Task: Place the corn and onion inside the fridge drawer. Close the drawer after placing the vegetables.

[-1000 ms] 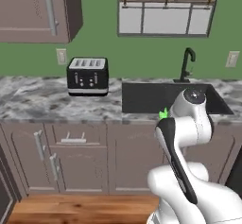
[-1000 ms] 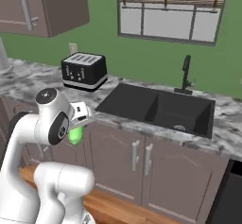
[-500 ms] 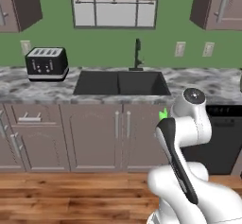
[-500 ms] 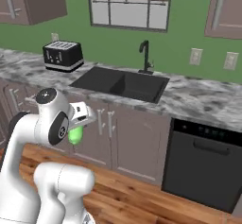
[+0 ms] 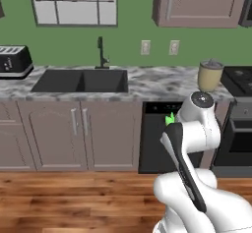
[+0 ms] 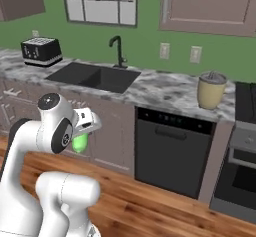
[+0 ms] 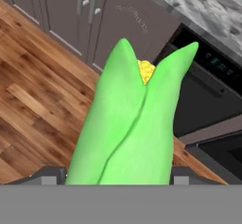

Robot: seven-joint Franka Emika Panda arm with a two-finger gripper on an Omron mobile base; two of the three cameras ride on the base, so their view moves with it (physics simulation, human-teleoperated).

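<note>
The corn (image 7: 132,124) is a glossy bright green cob with yellow kernels showing at its split tip. My gripper (image 7: 116,173) is shut on it, a finger on each side of its base. The corn (image 6: 80,142) hangs under the hand (image 6: 86,123), close to the arm's body and well above the floor. A green sliver of the corn (image 5: 170,118) peeks out from behind the forearm. The onion and the fridge drawer are out of view.
Ahead is a black dishwasher (image 6: 172,151) under a marble counter (image 5: 152,82). A dark sink (image 5: 83,79) and a toaster (image 6: 40,51) lie to the left. A beige lidded jar (image 6: 211,90) and a stove (image 5: 238,124) are at the right. Wooden floor (image 7: 33,100) lies below.
The whole scene has slid leftward as the base moved: toaster and sink shifted left, dishwasher, jar and stove came into view. The arm still holds the corn in the same pose.
</note>
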